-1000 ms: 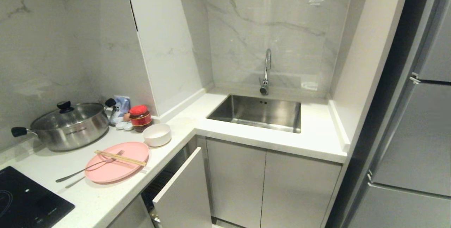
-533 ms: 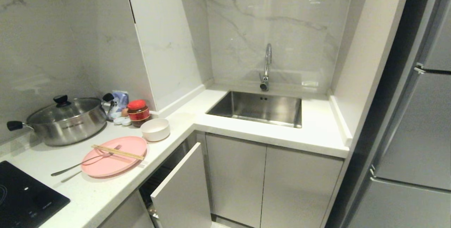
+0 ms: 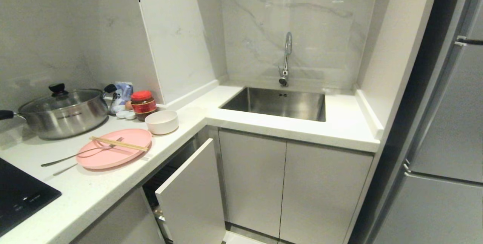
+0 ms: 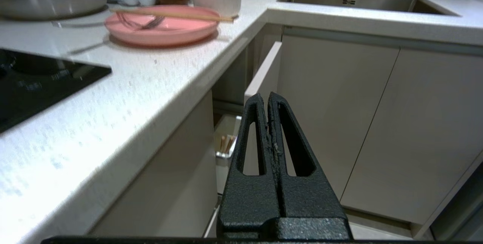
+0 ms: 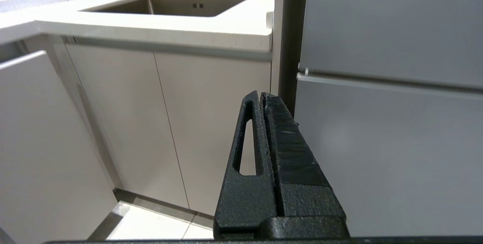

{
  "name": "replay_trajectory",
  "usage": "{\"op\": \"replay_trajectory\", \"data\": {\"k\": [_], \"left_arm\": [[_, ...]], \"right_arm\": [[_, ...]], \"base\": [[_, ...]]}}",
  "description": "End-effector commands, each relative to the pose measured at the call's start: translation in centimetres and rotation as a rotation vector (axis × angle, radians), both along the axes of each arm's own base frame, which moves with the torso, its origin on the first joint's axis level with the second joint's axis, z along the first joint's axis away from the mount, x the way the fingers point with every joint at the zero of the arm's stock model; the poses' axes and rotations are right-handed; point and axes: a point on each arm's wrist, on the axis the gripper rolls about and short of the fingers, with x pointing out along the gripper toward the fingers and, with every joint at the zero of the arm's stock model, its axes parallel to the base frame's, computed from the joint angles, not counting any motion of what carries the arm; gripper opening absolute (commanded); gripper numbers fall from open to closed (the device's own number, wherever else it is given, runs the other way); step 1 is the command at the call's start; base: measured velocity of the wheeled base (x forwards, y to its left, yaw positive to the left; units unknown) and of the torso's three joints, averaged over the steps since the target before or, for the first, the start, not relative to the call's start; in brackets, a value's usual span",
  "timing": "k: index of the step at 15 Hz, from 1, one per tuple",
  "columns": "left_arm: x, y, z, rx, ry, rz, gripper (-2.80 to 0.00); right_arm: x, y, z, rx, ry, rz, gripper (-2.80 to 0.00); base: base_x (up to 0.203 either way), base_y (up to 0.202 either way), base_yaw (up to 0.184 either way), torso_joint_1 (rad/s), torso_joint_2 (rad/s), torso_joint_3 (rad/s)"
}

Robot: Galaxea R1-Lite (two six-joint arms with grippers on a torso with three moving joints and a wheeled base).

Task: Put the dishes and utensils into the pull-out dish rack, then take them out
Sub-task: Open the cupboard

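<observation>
A pale-pink plate (image 3: 114,153) is seen lying flat on the white countertop (image 3: 113,195), near its front edge, with the off-white bowl (image 3: 162,122) set upright just beside it on the sink (image 3: 277,103) side. The wooden chopsticks (image 3: 119,143) are laid together across the plate, their long axis running across it from the side nearer the steel pot (image 3: 60,112) toward the countertop's edge, one end reaching past the rim there. The fork (image 3: 77,154) is laid with its tines on the plate beneath the chopsticks and its handle pointing out over the countertop toward the black cooktop (image 3: 19,195). Below the countertop, the pull-out dish rack (image 3: 190,195) is seen partly drawn out, its pale grey front standing away from the cabinet; little of its inside is shown. The left gripper (image 4: 268,100) is held low in front of that drawer front, its fingers pressed together on nothing. The right gripper (image 5: 261,98) is likewise closed and empty, held before the cabinet doors (image 5: 169,123) beside the grey refrigerator (image 5: 388,85).
</observation>
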Motion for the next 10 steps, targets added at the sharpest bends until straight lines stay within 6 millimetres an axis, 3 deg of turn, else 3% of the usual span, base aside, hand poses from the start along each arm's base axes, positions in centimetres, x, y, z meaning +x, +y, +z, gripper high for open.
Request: {"op": "replay_trajectory", "data": {"k": [1,8,10], "left_arm": [[0.10,0.00,-0.34,0.000,0.013,0.000,-2.80],[0.10,0.00,-0.33,0.000,0.013,0.000,-2.80],[0.10,0.00,-0.35,0.000,0.013,0.000,-2.80]], "right_arm": [[0.22,0.00,-0.72,0.000,0.026,0.000,-2.80],[0.22,0.00,-0.72,-0.001,0.026,0.000,-2.80],[0.22,0.00,-0.72,-0.001,0.026,0.000,-2.80]], "base": [[0.000,0.000,0.000,-0.243,0.53,0.292],[0.000,0.000,0.000,-0.227,0.51,0.273],[0.000,0.000,0.000,-0.118,0.27,0.153]]}}
